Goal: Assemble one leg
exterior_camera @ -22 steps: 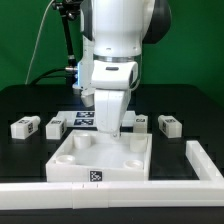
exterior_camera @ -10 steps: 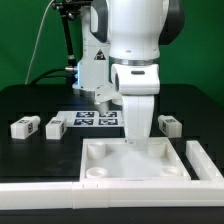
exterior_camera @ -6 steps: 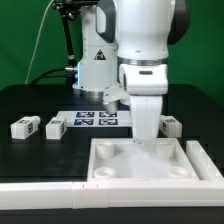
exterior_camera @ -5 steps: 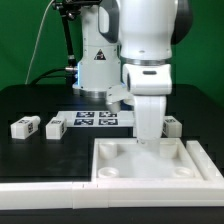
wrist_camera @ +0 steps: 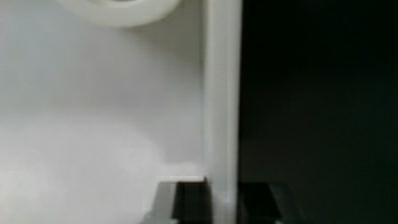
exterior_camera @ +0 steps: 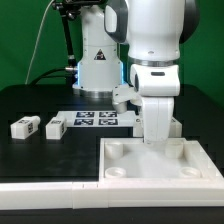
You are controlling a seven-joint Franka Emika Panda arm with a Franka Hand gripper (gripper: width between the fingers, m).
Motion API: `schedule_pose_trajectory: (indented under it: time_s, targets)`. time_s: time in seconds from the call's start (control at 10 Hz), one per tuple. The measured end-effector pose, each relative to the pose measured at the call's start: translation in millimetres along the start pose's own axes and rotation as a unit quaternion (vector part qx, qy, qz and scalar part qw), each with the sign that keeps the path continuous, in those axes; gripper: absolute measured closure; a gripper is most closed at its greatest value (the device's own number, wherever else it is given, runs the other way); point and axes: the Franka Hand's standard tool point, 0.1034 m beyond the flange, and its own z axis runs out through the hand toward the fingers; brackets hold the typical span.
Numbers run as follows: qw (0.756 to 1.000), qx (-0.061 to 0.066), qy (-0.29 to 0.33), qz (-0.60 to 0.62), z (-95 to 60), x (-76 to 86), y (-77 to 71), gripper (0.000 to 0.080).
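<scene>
My gripper is shut on the far rim of the large white tray-like piece, which lies flat on the black table. In the wrist view the two dark fingertips straddle the tray's thin rim wall, gripper. A round corner socket shows inside the tray. Two legs, small white tagged blocks, lie at the exterior view's left. Part of another white block shows behind the gripper.
The marker board lies behind the tray, in front of the arm's base. A low white rail runs along the table's front edge. A dark stand is at the back.
The gripper, shut on the tray's rim, has moved to the exterior view's right and the tray has slid along with it. The two legs on the left have not moved.
</scene>
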Motion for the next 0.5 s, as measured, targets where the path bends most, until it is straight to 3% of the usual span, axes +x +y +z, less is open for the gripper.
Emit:
schedule_pose_trajectory:
  time_s: [0.1,0.2,0.3,0.4,0.5]
  targets:
    - [1.000,0.000,0.000,0.000,0.0,-0.2,0.0,0.0641]
    - [1.000,0.000,0.000,0.000,0.0,-0.4,0.1,0.0454]
    - [1.000,0.000,0.000,0.001,0.0,-0.6,0.1,0.0454]
    - [1.000,0.000,0.000,0.001,0.0,-0.7,0.1,0.0272]
    - [1.000,0.000,0.000,0.001,0.0,-0.9,0.1,0.0171]
